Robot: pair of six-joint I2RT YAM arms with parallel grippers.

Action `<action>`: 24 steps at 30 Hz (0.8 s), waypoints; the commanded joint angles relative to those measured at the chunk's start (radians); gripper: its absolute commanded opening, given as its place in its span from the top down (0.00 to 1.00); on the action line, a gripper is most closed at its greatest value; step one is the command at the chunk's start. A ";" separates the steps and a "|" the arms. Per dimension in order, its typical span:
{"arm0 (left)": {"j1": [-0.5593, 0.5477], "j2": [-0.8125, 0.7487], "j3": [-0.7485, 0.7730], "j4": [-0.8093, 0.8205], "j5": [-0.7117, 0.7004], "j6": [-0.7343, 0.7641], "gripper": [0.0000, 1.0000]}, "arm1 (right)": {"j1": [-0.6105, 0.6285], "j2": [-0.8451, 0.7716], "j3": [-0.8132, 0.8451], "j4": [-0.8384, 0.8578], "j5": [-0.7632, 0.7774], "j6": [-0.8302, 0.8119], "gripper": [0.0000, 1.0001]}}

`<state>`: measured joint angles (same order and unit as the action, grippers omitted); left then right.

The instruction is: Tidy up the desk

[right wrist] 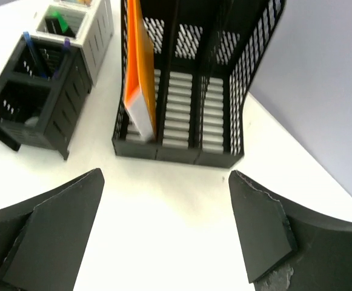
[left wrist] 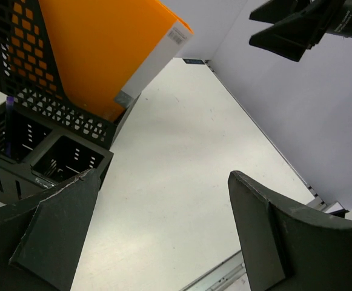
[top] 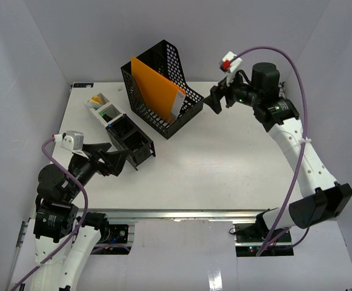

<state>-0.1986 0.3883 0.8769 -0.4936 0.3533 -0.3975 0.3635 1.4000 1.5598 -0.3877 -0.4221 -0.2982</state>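
White worktop [top: 224, 170] holds a black file rack [top: 166, 63] just beside the right fingers [top: 214, 100], at their nine o'clock, farther from the left fingers [top: 99, 151]; both pairs stand apart, empty.

White desk [top: 224, 163] seen from above, with a metal rail [top: 182, 213] running along its near edge. Standing on it toward the far middle is a black mesh file rack [top: 169, 60], turned at an angle to the edges. Just beside it on the left, a black compartment organizer [top: 140, 151] and a white organizer [top: 103, 104] sit end to end, touching, in one diagonal line. The white one is farther back, the black one nearer the rail.
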 commanded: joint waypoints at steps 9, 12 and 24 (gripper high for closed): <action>-0.002 -0.081 -0.083 -0.044 0.048 -0.070 0.02 | -0.116 -0.197 -0.277 -0.035 -0.227 -0.119 0.10; -0.002 -0.089 -0.085 -0.046 0.038 -0.072 0.02 | -0.078 -0.135 -0.279 -0.023 -0.310 -0.249 0.06; -0.002 -0.110 -0.075 -0.090 -0.027 -0.040 0.02 | 0.067 0.366 0.116 0.127 -0.166 -0.228 0.87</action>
<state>-0.1986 0.2864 0.7914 -0.5545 0.3641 -0.4529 0.4009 1.6777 1.4464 -0.3332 -0.6128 -0.5478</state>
